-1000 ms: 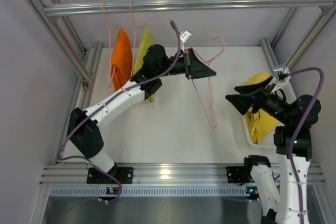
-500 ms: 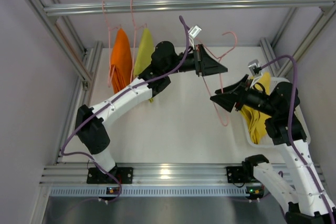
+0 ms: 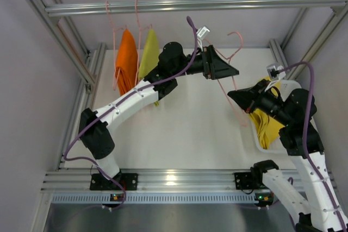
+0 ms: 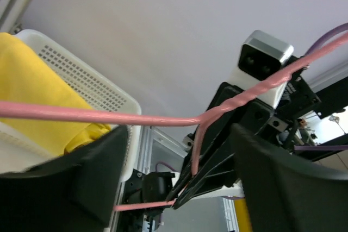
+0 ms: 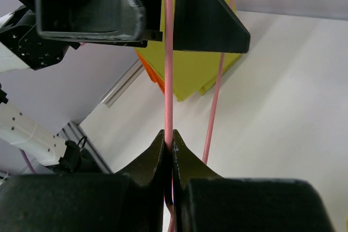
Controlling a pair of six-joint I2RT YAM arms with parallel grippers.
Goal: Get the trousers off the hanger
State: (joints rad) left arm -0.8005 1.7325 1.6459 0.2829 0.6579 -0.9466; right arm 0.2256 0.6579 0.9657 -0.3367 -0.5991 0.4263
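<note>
Above the right of the tabletop, my right pincer clamps the pink hanger, and my left pincer stands open around it. The yellow trousers lie in the basket just right.

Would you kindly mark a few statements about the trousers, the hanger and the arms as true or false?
1. The right gripper holds the pink hanger with its jaws shut. True.
2. The yellow trousers hang from the rail. False: they lie in the white basket.
3. The orange trousers hang under the rail. True.
4. The pink hanger carries trousers. False: it is bare.
</note>
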